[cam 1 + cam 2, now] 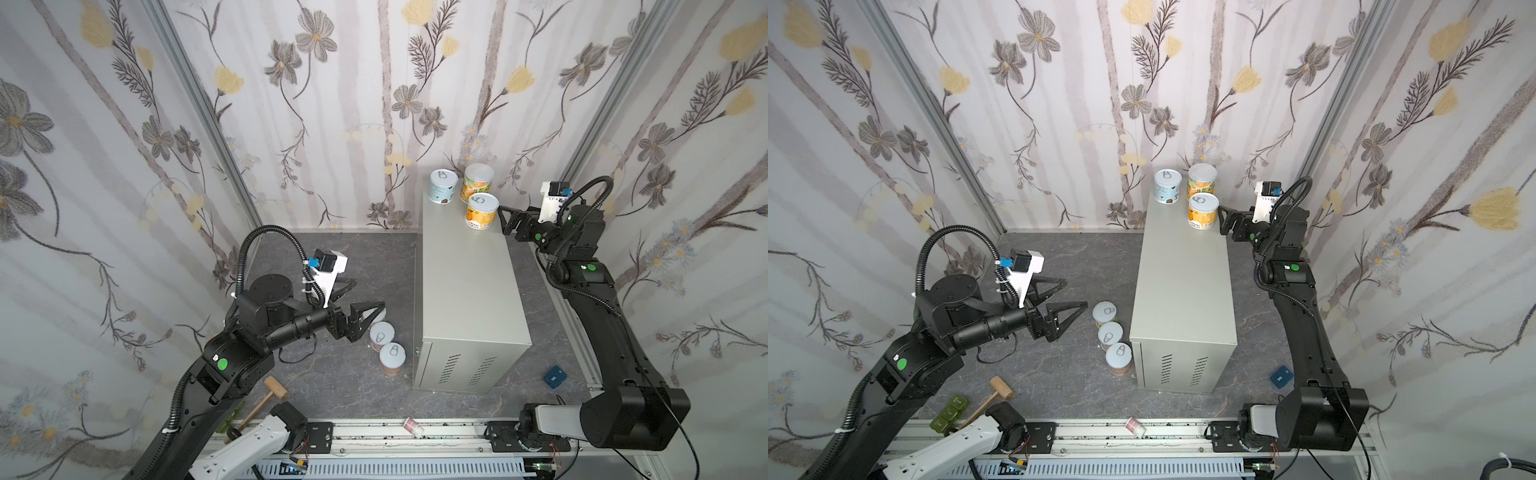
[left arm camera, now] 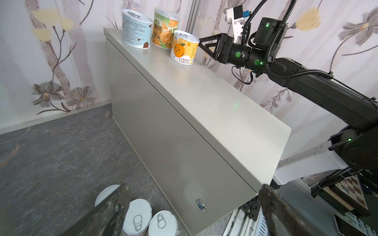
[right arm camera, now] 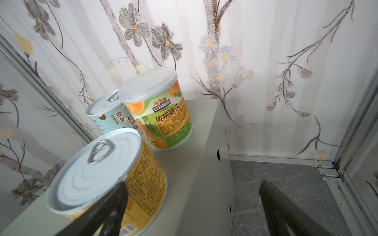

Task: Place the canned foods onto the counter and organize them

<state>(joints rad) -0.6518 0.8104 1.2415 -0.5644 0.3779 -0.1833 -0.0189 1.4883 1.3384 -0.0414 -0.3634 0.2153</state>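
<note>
Bimanual cell, both top views. The left pincer [image 1: 1075, 294] stands spread wide and empty above the floor [image 1: 1059, 257], just left of a row of three cans, touching none of them. The right pincer [image 1: 503, 220] is likewise fully released and grasps nothing; it hangs at the far right edge of the worktop [image 1: 465, 282], a light grey metal cabinet with louvred slots on its near face. One of its fingers lies just beside the orange can [image 1: 481, 210]; whether they touch cannot be told, and the can is not between the jaws.

Cans on the worktop, all upright at its far end: the orange can, the yellow-green can [image 1: 478, 183] with a plastic overcap behind it, and the pale blue can [image 1: 443, 186] to their left, the three close together.

Cans on the floor, upright against the cabinet's left side: far floor can [image 1: 1104, 313], middle floor can [image 1: 1110, 334], near floor can [image 1: 1119, 358]. All pull-tab lids are sealed; contents unseen.

A wooden mallet [image 1: 1000, 388] and green blocks [image 1: 951, 409] lie near left.
</note>
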